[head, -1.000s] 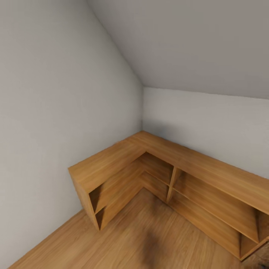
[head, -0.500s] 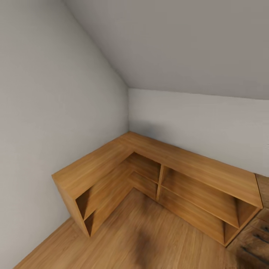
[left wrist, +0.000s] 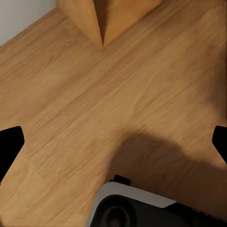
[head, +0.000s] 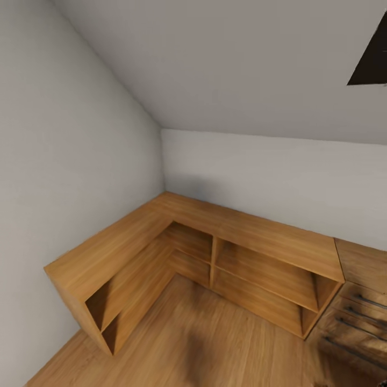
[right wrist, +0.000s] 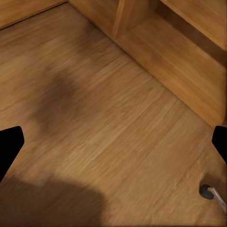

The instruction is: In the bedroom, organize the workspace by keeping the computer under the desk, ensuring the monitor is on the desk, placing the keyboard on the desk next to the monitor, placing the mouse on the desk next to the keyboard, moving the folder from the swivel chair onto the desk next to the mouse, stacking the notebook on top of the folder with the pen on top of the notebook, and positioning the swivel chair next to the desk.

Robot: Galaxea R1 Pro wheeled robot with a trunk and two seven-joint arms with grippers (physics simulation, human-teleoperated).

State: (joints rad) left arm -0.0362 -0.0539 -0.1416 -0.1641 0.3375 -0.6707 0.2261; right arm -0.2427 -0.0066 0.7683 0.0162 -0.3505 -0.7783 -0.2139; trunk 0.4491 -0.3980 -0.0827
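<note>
- You are looking into a bare corner of a room: two pale grey walls meet under a sloping ceiling, with no monitor or keyboard in sight from here
- A low L-shaped wooden shelf unit (head: 215, 252) is set tight into that corner, its two wings running along both walls, which keeps the wooden floor (head: 215, 344) in front of it open; its cubbies look bare
- At the shelf's right end, touching it, stands a darker wooden drawer chest (head: 357, 306) with long metal handles; I judge it may be part of the desk you want
- A dark wedge (head: 372, 59) cuts into the upper right corner of the head view; what it is cannot be told
- Your left gripper (left wrist: 113, 142) hangs over bare floor with its fingers spread wide apart and nothing between them, the robot's base (left wrist: 137, 208) below it
- Your right gripper (right wrist: 113, 142) is likewise spread and empty, pointing at the floor by the shelf's foot
- Both arms seem held low and empty for travelling, so I judge you are searching for the workspace and will need to turn on
</note>
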